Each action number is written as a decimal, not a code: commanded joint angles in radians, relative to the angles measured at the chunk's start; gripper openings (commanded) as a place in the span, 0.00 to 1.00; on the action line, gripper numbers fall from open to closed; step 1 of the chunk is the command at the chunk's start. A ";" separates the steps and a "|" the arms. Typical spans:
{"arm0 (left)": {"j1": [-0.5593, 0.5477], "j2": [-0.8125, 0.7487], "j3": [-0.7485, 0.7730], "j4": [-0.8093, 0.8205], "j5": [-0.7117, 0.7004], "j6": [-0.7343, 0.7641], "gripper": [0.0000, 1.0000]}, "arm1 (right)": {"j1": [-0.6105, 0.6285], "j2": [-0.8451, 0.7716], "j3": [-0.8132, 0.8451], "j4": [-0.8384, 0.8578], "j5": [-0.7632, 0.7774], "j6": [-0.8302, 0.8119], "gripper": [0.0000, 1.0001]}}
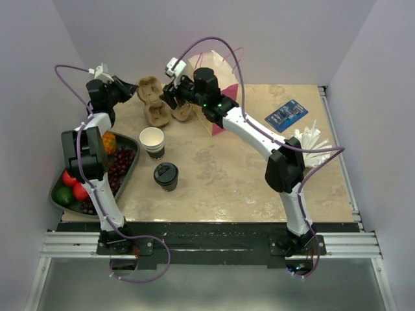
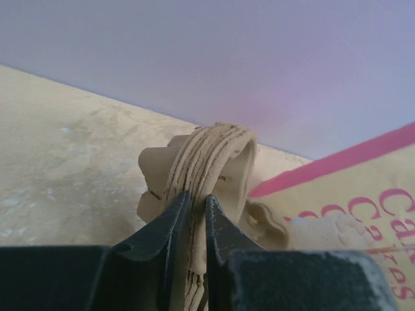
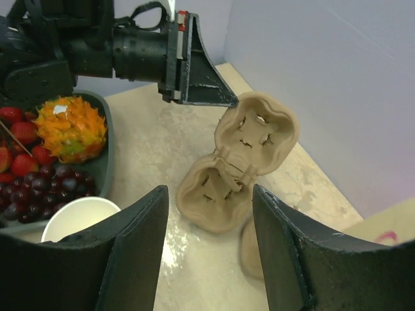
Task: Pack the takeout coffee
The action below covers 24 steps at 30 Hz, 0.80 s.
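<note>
Top view, table (image 1: 246, 175) of beige stone pattern.

- Takeout coffee (image 1: 166, 175): stands upright, black lid on, left of centre and towards the near edge of the table. No arm touches it. It sits near the stacked cups (image 1: 152, 141), just below and right of them, with a gap between.
- Pulp carrier (image 1: 154, 102): upper left of the frame, near the back wall. In the left wrist view its rim shows several layers, so it may be a nested stack; I cannot say for sure.
- Left arm (image 1: 84, 152): reaches to the back left. The left jaws are clenched on the carrier's rim, which is pinched edge-on between them in the left wrist view. One end of the carrier tilts up at the grip.
- Right arm (image 1: 253, 133): stretches across from the right to the same carrier. The right jaws stand released and wide, with nothing between them; the carrier lies just beyond the tips in the right wrist view. Whether a tip touches it I cannot tell.
- Paper bag (image 1: 220, 74), white with pink: at the back, behind the right arm.
- Fruit tray (image 1: 131, 163): left edge, holding grapes and red and green fruit.
- Blue packet (image 1: 286, 115) and white sachets (image 1: 312, 144): right side, well apart from the coffee.
</note>
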 commanded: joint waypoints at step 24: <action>-0.140 -0.114 0.316 -0.532 -0.263 0.362 0.99 | -0.119 -0.502 -0.374 0.029 -0.005 0.089 0.61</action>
